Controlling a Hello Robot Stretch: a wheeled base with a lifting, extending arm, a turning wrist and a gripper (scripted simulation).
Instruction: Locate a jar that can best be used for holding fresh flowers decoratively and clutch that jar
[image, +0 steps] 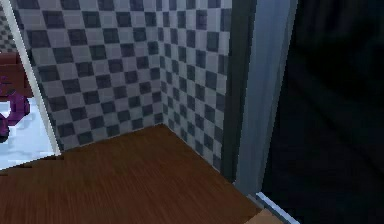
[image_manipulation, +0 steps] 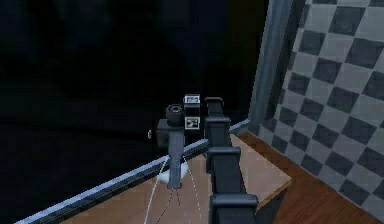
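Pointing downward in the arm side view, the jaws show as a dark body with two thin fingers (image_manipulation: 177, 158) just left of two small white squares with black marks (image_manipulation: 191, 110), at the far end of the dark square arm bar (image_manipulation: 226, 165) that rises from the bottom edge. How wide the jaws stand cannot be told, nor whether they hold anything: a small pale blob (image_manipulation: 168, 179) lies at the fingertips against a light tan board (image_manipulation: 262, 178), with thin pale lines fanning down from it, too small to say whether it is the jar of the task or whether anything is in it. Just behind the fingers a grey-blue rail (image_manipulation: 110, 188) runs slantwise from the lower left toward a grey-blue upright door frame (image_manipulation: 277, 60), and beyond the rail lies a black opening (image_manipulation: 100, 70). Right of the frame stands a wall of grey and white checkered tiles (image_manipulation: 345, 90). In the forward view such checkered tiles (image: 110, 70) cover two walls meeting in a corner above the wooden floor (image: 140, 185); a grey-blue frame (image: 255, 95) borders a black doorway (image: 335, 100) at the right, and at the left edge a white surface (image: 30, 140) carries dark purple shapes (image: 10, 95) whose kind cannot be made out.
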